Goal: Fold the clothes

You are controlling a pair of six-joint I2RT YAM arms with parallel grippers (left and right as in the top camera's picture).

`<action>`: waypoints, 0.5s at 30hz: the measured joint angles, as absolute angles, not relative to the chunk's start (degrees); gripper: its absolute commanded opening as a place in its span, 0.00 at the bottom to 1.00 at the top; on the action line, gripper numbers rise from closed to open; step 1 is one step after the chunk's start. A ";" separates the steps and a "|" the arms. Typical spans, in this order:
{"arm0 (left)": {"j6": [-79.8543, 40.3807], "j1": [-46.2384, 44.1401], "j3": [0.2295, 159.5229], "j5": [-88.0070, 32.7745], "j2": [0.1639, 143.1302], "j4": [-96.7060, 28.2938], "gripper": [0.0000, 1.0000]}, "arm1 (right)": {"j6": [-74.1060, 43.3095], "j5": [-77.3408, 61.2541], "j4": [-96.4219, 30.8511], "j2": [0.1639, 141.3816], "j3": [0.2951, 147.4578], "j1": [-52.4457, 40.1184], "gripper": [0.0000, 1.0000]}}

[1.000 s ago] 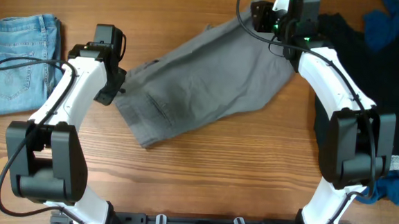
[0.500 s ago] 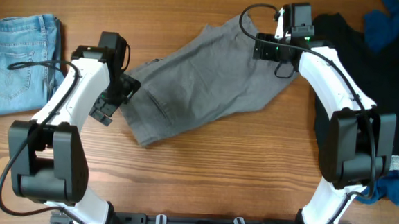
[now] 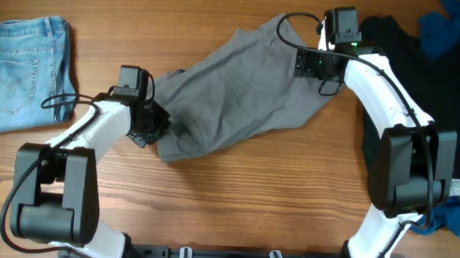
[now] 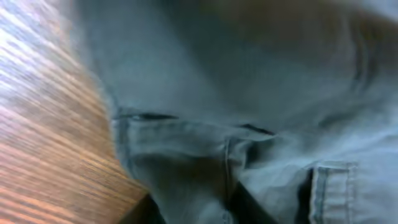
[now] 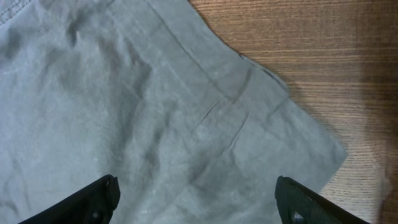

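Observation:
The grey trousers (image 3: 240, 90) lie spread diagonally across the middle of the wooden table. My left gripper (image 3: 157, 124) is at their lower-left waistband end. The left wrist view is blurred and shows the waistband and a belt loop (image 4: 249, 93), as the jaws (image 4: 196, 211) close on the fabric. My right gripper (image 3: 307, 63) is over the upper-right leg end. In the right wrist view its jaws (image 5: 196, 199) are wide open just above the grey cloth (image 5: 155, 112), near the hem corner.
Folded light-blue jeans (image 3: 18, 68) lie at the far left. A pile of dark clothes (image 3: 395, 43) with a blue garment (image 3: 452, 26) fills the right side, with more blue cloth (image 3: 457, 215) lower right. Bare wood (image 3: 249, 202) lies in front.
My left gripper has moved down and right onto the waistband and is closing on it, and the waist edge has bunched toward the right. My right gripper has shifted down over the leg end.

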State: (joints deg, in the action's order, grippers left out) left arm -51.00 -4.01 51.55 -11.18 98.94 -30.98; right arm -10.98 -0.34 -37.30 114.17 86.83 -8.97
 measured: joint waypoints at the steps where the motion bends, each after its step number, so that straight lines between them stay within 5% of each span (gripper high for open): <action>1: -50.78 -4.01 51.35 -11.57 99.00 -30.74 0.04 | -10.98 -0.34 -37.32 114.17 86.83 -8.97 0.84; 5: -49.15 -4.01 51.59 -11.64 99.04 -31.48 0.04 | -10.94 -0.32 -38.52 114.17 86.83 -8.97 0.72; 6: -48.23 -3.99 52.12 -11.14 99.09 -33.26 0.04 | -10.87 -0.32 -39.00 114.17 86.83 -8.97 0.58; 7: -47.20 -3.97 53.04 -10.20 99.15 -36.51 0.04 | -10.66 -0.32 -39.55 114.17 86.83 -8.97 0.32; 10: -43.70 -2.70 56.99 -5.19 99.94 -49.30 0.04 | -10.39 -1.28 -40.75 114.17 86.83 -8.95 0.04; 15: -36.91 -0.54 71.00 -0.45 101.06 -64.73 0.04 | -8.73 -16.80 -42.30 114.17 86.83 -9.34 0.04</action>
